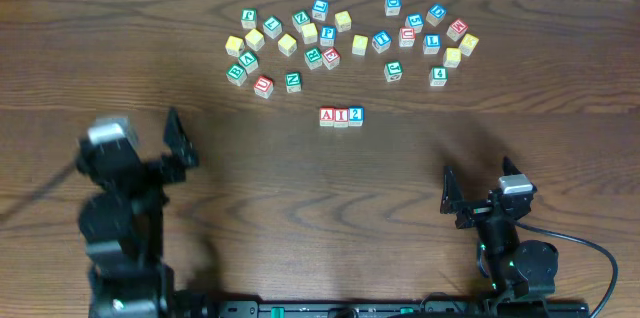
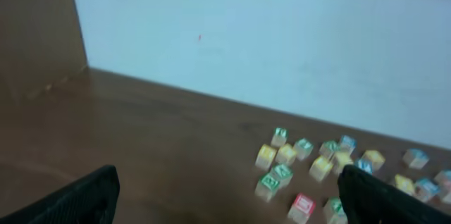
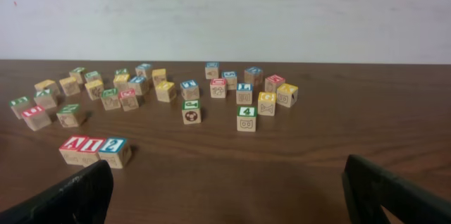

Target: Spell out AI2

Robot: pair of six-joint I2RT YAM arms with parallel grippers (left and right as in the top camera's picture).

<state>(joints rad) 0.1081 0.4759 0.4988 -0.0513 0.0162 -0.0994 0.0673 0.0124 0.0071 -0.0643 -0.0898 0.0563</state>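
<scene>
Three letter blocks stand in a touching row in the middle of the table: a red A block (image 1: 327, 116), a red I block (image 1: 341, 116) and a blue 2 block (image 1: 355, 115). The row also shows in the right wrist view (image 3: 95, 150). My left gripper (image 1: 180, 145) is open and empty at the front left, far from the row. My right gripper (image 1: 478, 190) is open and empty at the front right. In the left wrist view its fingers (image 2: 225, 196) frame table and some loose letter blocks.
Several loose letter blocks lie scattered along the back of the table, one cluster at the left (image 1: 285, 40) and one at the right (image 1: 425, 36). A white wall (image 3: 225, 13) stands behind the table.
</scene>
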